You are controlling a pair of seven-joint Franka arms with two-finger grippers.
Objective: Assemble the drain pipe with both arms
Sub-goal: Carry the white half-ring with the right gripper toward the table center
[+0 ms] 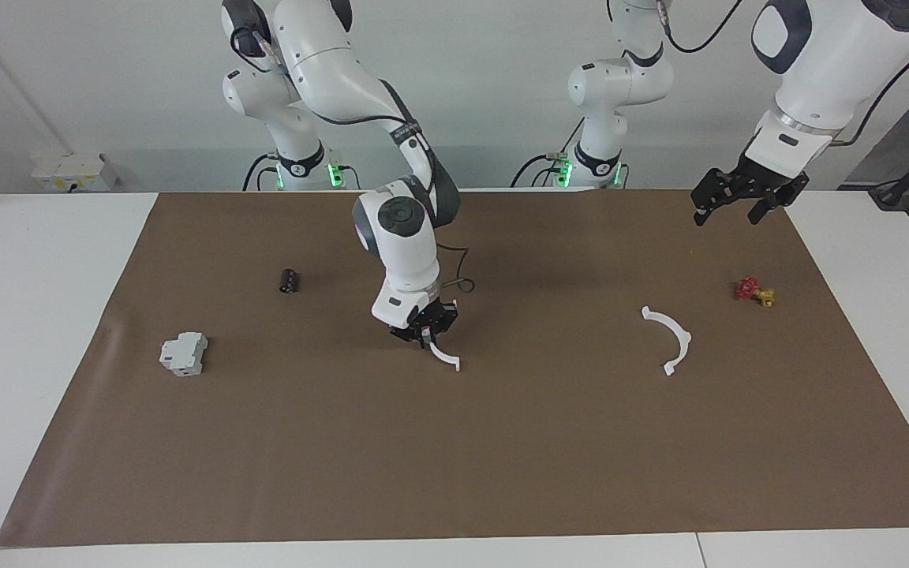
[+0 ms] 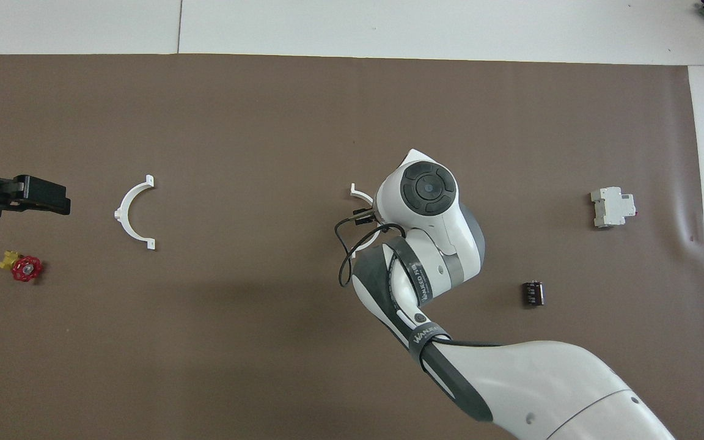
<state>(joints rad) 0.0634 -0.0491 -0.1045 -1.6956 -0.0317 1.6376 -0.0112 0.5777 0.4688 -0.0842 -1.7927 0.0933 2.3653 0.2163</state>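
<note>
This looks like a robotics lab: two white jointed arms [image 1: 391, 118] trailing black cables stand mounted at a white counter [image 1: 28, 331] covered by a plain brown mat [image 1: 454, 442], backed by a bare pale wall [image 1: 486, 79] with a socket box [image 1: 74, 171].

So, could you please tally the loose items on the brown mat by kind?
White half-rings: 2 (one lying, one held by the right end effector)
Grey-white box: 1
Red-and-yellow valve: 1
Small black cylinder: 1
Total: 5
</note>
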